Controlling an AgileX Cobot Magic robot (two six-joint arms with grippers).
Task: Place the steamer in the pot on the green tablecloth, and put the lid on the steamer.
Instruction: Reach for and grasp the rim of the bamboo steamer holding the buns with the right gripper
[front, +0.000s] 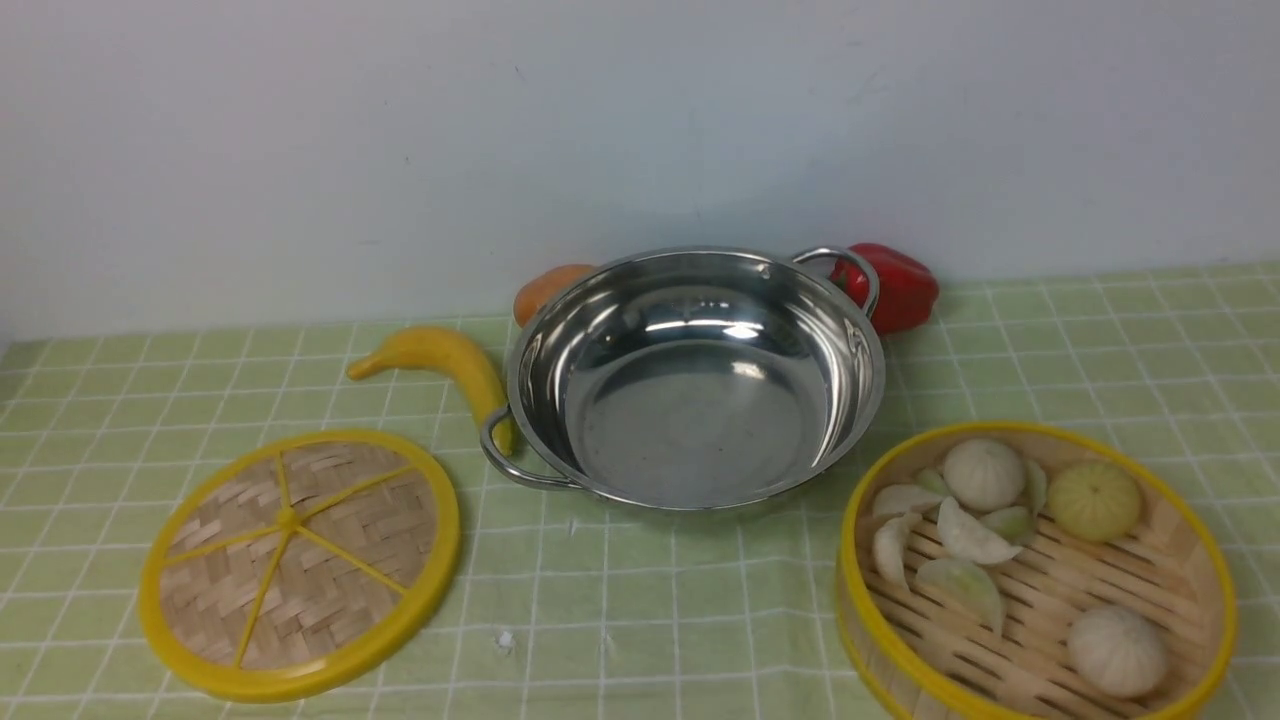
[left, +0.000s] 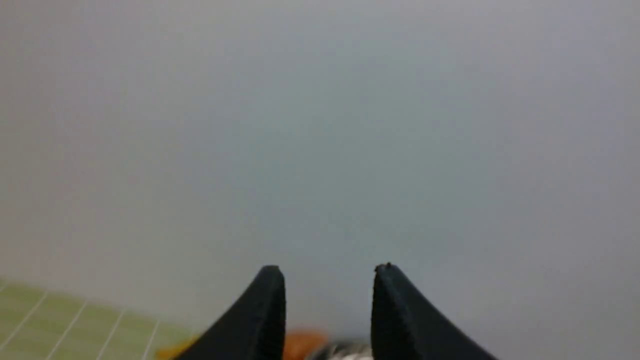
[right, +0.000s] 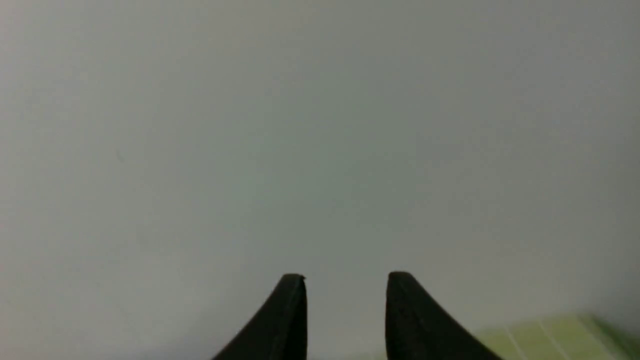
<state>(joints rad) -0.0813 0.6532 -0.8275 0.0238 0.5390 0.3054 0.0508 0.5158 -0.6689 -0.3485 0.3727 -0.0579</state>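
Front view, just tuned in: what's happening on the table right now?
Nothing is being handled yet. The steamer sits on the green tablecloth to the right of the empty pot, and the lid lies flat to the pot's left. Neither arm shows in the front view. The wrist views show the left end effector and right end effector open, holding nothing.

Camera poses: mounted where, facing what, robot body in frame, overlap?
Front: between the arms, looking forward and down at pot, lid, steamer on green tablecloth; no arm shows.
Left wrist: on left arm, facing wall; left gripper open, empty.
Right wrist: on right arm, facing wall; right gripper open, empty.
Shared: wall and tablecloth in all three.
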